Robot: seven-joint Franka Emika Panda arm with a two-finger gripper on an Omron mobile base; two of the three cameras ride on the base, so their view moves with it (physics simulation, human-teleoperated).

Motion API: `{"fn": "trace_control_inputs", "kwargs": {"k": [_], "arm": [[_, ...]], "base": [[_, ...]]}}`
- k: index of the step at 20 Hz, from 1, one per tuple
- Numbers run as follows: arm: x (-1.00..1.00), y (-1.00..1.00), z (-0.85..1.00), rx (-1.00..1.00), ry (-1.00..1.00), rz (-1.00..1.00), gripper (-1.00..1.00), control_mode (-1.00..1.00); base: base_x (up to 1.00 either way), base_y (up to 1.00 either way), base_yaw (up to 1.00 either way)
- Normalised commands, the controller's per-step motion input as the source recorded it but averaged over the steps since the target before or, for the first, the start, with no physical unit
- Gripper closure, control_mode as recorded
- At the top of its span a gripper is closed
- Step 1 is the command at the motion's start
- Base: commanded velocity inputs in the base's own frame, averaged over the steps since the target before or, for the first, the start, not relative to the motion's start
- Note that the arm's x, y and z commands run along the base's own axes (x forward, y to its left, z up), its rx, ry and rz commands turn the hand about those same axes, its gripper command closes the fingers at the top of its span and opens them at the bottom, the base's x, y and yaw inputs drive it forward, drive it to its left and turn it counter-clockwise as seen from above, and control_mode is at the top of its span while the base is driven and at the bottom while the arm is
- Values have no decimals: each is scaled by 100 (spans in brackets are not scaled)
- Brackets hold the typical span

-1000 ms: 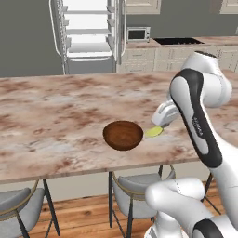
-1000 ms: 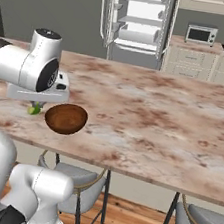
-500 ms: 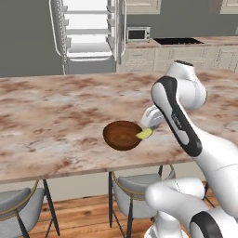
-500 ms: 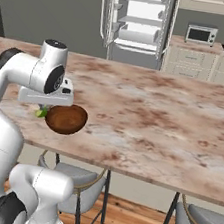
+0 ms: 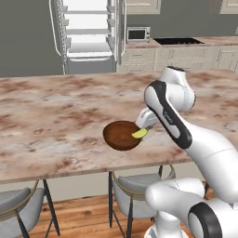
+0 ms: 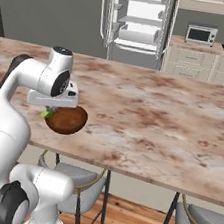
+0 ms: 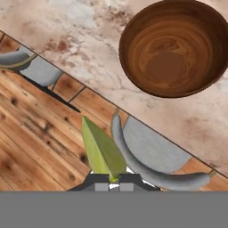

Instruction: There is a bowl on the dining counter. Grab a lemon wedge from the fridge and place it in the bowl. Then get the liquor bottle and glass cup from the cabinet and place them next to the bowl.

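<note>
Lemon wedge (image 7: 103, 153): pinched between my closed jaws, hanging beside the bowl's near rim, not yet inside.
Bowl (image 7: 176, 46): dark wood, empty, sitting near the dining counter (image 5: 56, 121) edge.
My gripper (image 5: 141, 131): clamped on the wedge at the bowl's right side in the left base view.
My next move, as I judge it: carry the wedge over the bowl's middle, lower it, then part the jaws, since a release here risks dropping it toward the stool (image 7: 151, 156) and the floor (image 7: 40, 138).
Fridge (image 5: 88, 35): doors open, well behind.
</note>
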Motion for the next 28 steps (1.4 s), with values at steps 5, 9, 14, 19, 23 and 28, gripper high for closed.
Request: {"fn": "trace_control_inputs", "kwargs": {"k": [5, 9, 14, 19, 23, 28], "arm": [[43, 0, -17, 0, 0, 0, 100, -100], [36, 0, -21, 0, 0, 0, 100, -100], [40, 1, -30, 0, 2, 0, 100, -100], [39, 3, -35, -1, 4, 0, 100, -100], [31, 4, -29, -1, 1, 0, 100, -100], [28, 7, -26, 0, 0, 0, 100, -100]], "base": [[0, 0, 0], [0, 0, 0], [0, 0, 0], [0, 0, 0], [0, 0, 0], [0, 0, 0]]}}
